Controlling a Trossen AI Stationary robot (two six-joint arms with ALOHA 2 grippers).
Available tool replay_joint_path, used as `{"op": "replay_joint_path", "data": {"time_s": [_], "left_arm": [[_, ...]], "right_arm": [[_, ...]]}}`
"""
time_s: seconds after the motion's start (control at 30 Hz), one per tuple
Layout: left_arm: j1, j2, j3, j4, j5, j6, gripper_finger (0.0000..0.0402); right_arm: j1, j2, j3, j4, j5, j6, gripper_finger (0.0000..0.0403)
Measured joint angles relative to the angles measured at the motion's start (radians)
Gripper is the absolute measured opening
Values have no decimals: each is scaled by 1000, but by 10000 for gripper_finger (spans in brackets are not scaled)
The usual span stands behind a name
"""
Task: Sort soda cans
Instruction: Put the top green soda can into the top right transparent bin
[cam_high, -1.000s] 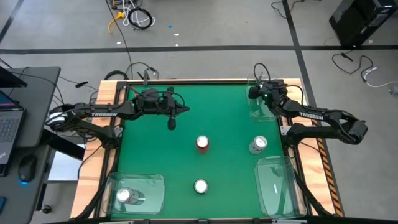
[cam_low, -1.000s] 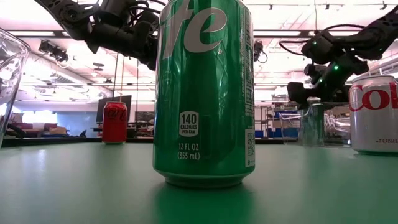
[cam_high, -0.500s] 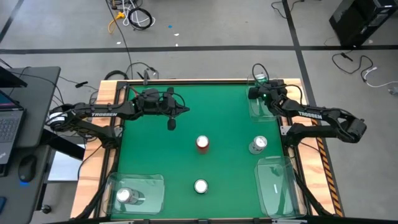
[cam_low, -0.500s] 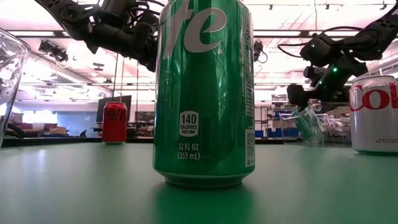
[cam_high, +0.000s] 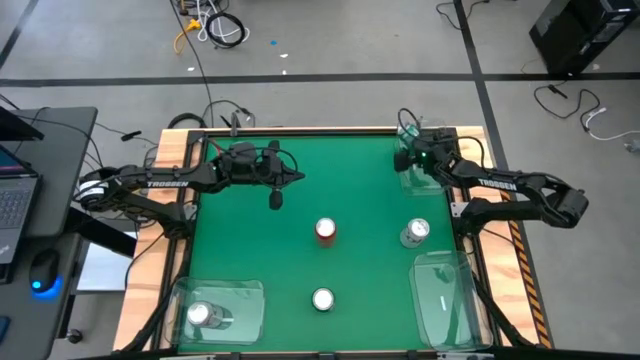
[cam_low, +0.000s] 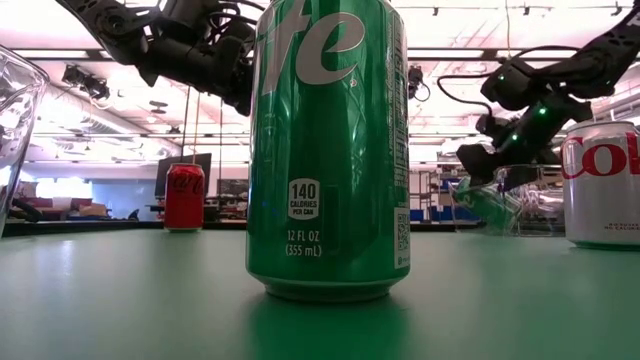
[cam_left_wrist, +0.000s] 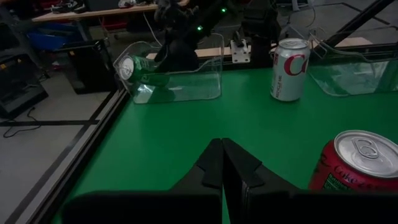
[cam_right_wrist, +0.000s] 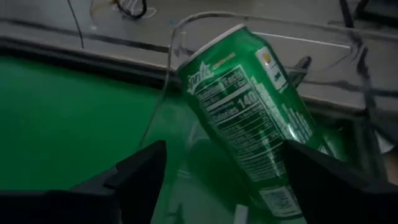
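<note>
Green can (cam_right_wrist: 249, 106) lies tilted in far-right clear bin (cam_high: 412, 172), just ahead of right gripper (cam_high: 408, 152), fingers apart around it; left gripper (cam_high: 297, 178) fingers together, well apart

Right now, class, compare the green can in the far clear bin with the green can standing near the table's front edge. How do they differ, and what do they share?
The green can in the bin is tilted, leaning inside the clear bin; the green can near the front edge stands upright on the bare green table. The right gripper brackets the binned can with open fingers; no gripper is near the front can. Both are green soda cans of the same brand.
</note>
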Motion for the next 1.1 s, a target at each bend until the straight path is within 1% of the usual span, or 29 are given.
{"op": "replay_joint_path", "data": {"time_s": [0.1, 0.17, 0.3, 0.37, 0.43, 0.57, 0.73, 0.83, 0.9, 1.1], "left_arm": [[0, 0, 0, -4, 0, 0, 1], [0, 0, 0, -7, 0, 0, 1], [0, 0, 0, -6, 0, 0, 1], [0, 0, 0, -5, 0, 0, 1], [0, 0, 0, -3, 0, 0, 1], [0, 0, 0, -5, 0, 0, 1], [0, 0, 0, -6, 0, 0, 1], [0, 0, 0, -10, 0, 0, 1], [0, 0, 0, -21, 0, -2, 1], [0, 0, 0, -26, 0, -2, 1]], "right_arm": [[-6, 1, 6, -11, 28, -87, 307], [-18, 1, 20, -28, 29, -141, 306], [-44, 3, 64, -121, 28, -174, 302], [-56, 6, 75, -132, 27, -203, 300], [-70, 9, 76, -128, -8, -237, 300], [-85, 9, 76, -124, -113, -265, 300], [-89, 8, 76, -104, -188, -287, 300], [-80, 9, 77, -81, -248, -298, 308], [-72, 9, 90, -103, -272, -288, 316], [-36, 10, 173, -157, -289, -254, 344]]}}
